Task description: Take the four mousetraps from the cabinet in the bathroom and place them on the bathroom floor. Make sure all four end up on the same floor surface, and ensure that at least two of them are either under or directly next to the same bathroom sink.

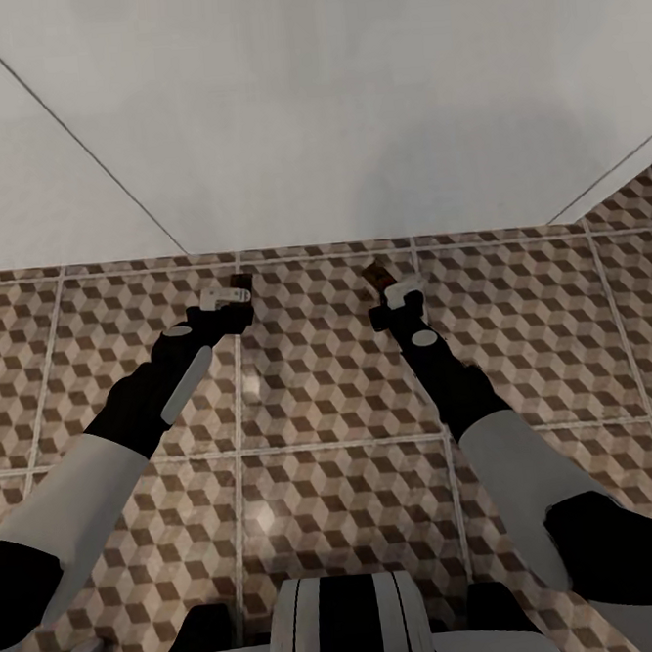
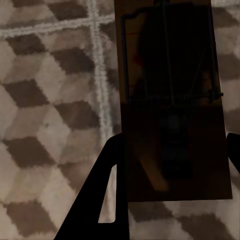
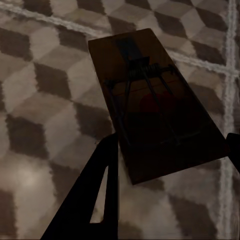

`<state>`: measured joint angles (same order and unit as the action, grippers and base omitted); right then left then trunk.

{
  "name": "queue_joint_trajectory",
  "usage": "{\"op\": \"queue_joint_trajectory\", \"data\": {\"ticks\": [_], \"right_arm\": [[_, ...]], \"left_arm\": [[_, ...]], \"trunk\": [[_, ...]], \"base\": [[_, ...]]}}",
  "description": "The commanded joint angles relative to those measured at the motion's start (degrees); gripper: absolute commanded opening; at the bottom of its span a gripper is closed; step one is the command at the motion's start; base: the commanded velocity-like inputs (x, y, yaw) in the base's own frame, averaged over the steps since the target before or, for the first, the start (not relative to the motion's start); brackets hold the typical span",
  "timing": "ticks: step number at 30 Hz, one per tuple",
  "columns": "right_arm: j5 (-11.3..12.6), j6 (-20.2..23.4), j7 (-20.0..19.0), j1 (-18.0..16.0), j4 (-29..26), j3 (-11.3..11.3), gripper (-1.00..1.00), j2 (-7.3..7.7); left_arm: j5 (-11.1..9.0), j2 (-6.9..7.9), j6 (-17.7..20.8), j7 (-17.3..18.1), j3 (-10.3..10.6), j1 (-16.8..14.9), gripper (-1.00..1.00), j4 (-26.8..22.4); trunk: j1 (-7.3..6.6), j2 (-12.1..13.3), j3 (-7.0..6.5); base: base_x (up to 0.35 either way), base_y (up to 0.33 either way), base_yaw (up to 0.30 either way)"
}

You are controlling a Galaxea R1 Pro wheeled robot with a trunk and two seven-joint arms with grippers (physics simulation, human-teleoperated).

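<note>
Head view shows both your arms stretched forward and down over the floor (image 1: 332, 404), roughly side by side, with the wrists near the foot of a pale wall (image 1: 328, 100). Your left arm runs up from the lower left, black forearm with a white band, and ends at the left pincer (image 1: 233, 296), which has a small dark trap (image 1: 241, 280) at its tip. Your right arm comes up from the lower right in the same way, and the right pincer (image 1: 386, 290) carries the other trap (image 1: 374, 278), tilted a little to the side.

From the left wrist camera, the left trap (image 2: 172, 100) sits between the two dark fingers (image 2: 107, 200), a flat brown board with its wire bar and spring on the upper face, held above the cube-patterned tiles (image 2: 45, 125). That pincer is clamped on it. From the right wrist camera, the right trap (image 3: 155, 107) lies skewed between the fingers (image 3: 97, 190), wire frame and a red spot on its face, with tiles (image 3: 45, 100) beneath. That pincer is gripping its trap too.

Whether either trap touches the floor, you cannot tell; both look close to it. Your robot's black and white trunk (image 1: 349, 623) shows at the bottom of the head view.
</note>
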<state>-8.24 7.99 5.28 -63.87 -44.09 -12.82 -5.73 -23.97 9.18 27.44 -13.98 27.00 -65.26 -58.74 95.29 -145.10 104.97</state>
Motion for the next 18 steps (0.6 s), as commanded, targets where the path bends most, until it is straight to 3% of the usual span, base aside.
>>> {"op": "queue_joint_trajectory", "data": {"ticks": [1, 18], "right_arm": [[-0.49, 0.42, 0.40, -0.02, 0.72, -0.15, -1.00, -0.05], [-0.46, -2.74, 5.98, -0.02, 6.01, -0.04, -1.00, -0.31]], "left_arm": [[-0.55, 0.09, 0.15, -0.61, 0.25, -0.04, -1.00, -0.11], [-0.55, 0.10, 0.15, -0.61, 0.25, -0.04, -1.00, -0.18]], "trunk": [[-0.01, -0.01, 0.03], [-0.01, -0.01, 0.03]], "base": [[0.018, 0.000, 0.000], [0.002, 0.000, 0.000]]}}
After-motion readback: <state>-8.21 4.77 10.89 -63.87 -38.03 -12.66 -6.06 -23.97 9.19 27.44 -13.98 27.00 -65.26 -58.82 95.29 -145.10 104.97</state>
